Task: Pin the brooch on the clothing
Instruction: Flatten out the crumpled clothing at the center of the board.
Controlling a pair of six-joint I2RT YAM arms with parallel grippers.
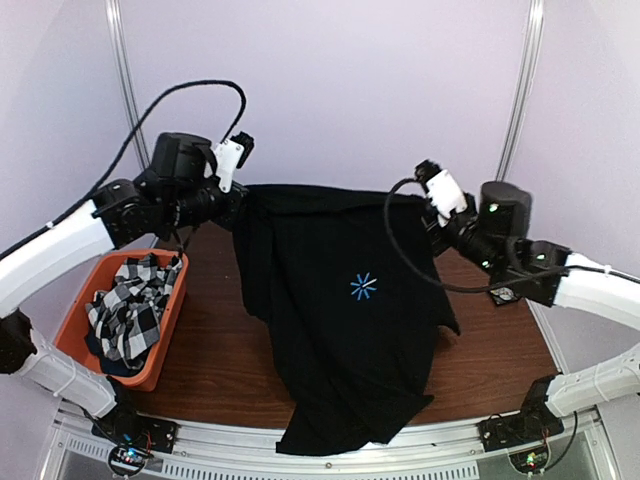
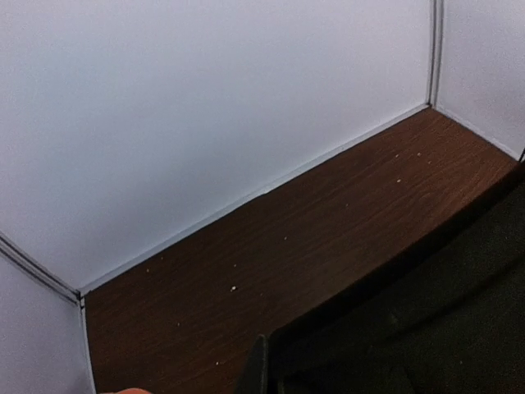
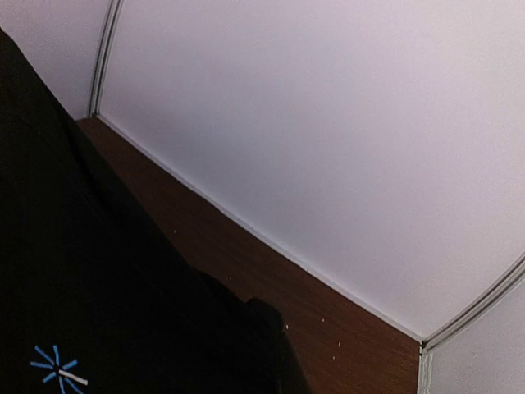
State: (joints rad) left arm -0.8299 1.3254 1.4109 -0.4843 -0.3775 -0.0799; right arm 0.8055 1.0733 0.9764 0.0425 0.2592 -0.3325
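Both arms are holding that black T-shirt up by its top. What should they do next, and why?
Probably lower both together and lay the black T-shirt flat on the table: the left gripper and right gripper pinch its top edge raised, its hem hangs past the near edge, and pinning needs flat cloth.

No words, numbers or brand labels can be read anywhere. The only sign is a small light-blue starburst print (image 1: 363, 286) on the chest of the large black short-sleeved T-shirt (image 1: 340, 350), mid-scene. It is a plain graphic of radiating strokes with no lettering. The right wrist view shows the same print at its lower left, one stroke whitish.
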